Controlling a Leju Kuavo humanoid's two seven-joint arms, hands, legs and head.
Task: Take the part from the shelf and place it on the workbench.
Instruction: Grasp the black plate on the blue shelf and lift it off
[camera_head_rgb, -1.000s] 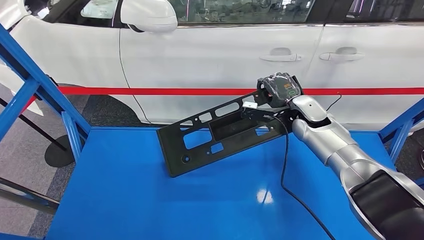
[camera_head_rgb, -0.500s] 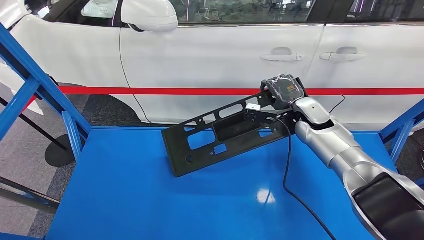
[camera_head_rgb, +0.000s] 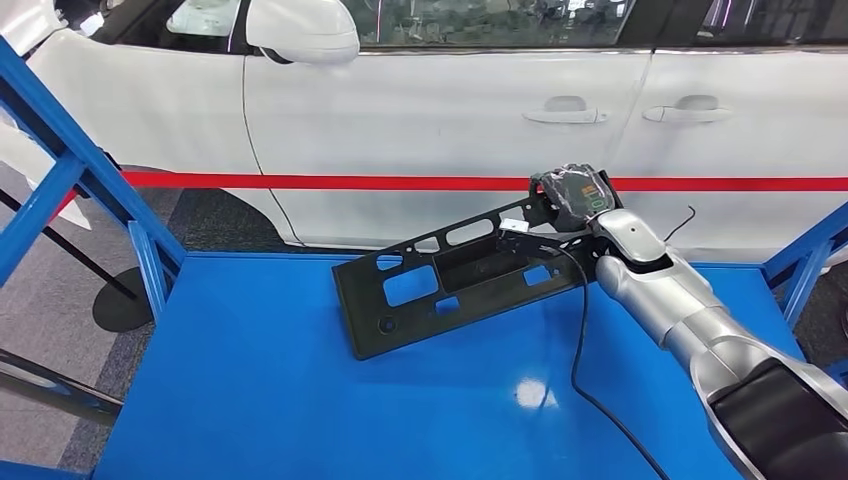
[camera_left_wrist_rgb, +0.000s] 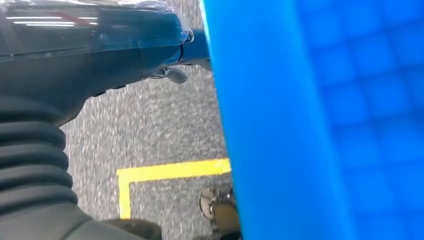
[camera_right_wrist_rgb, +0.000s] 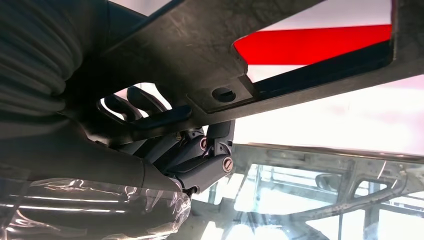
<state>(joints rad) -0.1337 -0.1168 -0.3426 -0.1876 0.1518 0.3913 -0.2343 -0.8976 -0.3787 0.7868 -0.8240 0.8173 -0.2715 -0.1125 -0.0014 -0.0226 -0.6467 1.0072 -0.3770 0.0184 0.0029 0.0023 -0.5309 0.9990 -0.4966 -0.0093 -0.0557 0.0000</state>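
The part (camera_head_rgb: 450, 275) is a long black flat panel with several rectangular cutouts. It hangs tilted over the blue workbench (camera_head_rgb: 280, 400), its low left corner at or just above the surface; contact cannot be told. My right hand (camera_head_rgb: 572, 190), wrapped in clear film, grips the panel's raised right end. In the right wrist view the dark fingers (camera_right_wrist_rgb: 165, 150) curl under the panel's edge (camera_right_wrist_rgb: 280, 65). My left hand (camera_left_wrist_rgb: 75, 55) hangs beside the blue bench edge (camera_left_wrist_rgb: 300, 125), its fingers hidden.
A white car (camera_head_rgb: 450, 110) with a red barrier tape in front of it stands close behind the bench. Blue frame posts rise at the left (camera_head_rgb: 70, 170) and right (camera_head_rgb: 805, 265). A black cable (camera_head_rgb: 578, 350) trails from my right wrist across the bench top.
My right hand has carried the panel a little to the right and slightly lower; the panel's low corner has shifted right with it.
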